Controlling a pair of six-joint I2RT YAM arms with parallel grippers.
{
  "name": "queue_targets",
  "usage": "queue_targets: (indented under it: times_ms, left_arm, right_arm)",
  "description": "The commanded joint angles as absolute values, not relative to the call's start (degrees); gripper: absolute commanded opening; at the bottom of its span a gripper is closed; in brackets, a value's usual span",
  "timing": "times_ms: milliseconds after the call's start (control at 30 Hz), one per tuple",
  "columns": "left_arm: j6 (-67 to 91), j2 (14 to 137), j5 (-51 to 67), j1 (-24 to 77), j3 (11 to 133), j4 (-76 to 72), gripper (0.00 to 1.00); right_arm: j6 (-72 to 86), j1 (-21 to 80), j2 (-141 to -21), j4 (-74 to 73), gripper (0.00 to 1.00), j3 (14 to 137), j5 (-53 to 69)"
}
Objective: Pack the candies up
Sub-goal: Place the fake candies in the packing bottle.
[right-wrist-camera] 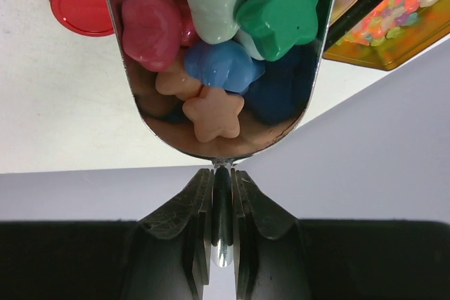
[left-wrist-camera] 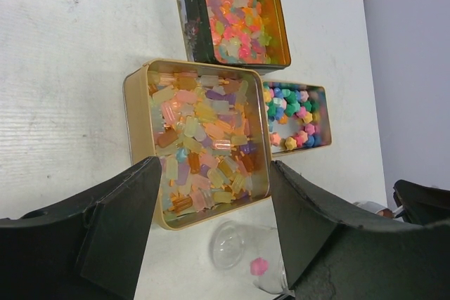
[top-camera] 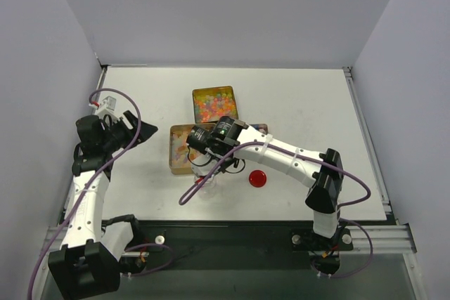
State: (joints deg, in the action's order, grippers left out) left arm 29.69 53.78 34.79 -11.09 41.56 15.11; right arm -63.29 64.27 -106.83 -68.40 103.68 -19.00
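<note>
R gripper: pinched on handle of metal scoop. Scoop loaded w/ candies, star-shaped, mixed colours.
L gripper: spread, holding nothing, above table.
More candies in 3 tins.
Clear jar: 1 pink candy inside.
Red lid: on table.

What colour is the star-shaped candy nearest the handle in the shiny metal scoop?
Pale orange: the star-shaped candy in the metal scoop shows best in the right wrist view.

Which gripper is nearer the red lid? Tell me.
Right. The right gripper, holding a scoop, is just left of the red lid; the left gripper is much farther left.
</note>
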Motion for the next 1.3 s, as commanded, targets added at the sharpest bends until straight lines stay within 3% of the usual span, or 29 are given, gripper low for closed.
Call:
queue_targets:
  times_ms: [0, 1267]
  left_arm:
    - [30.3, 52.7, 35.9, -11.2, 41.7, 11.7, 0.74]
    - [32.2, 50.4, 36.5, -10.7, 40.4, 9.8, 0.74]
  right_arm:
    - [-64.4, 65.0, -107.8, -71.9, 0.0, 105.7, -24.3]
    - [-67.3, 68.1, -106.6, -72.2, 0.0, 107.0, -32.5]
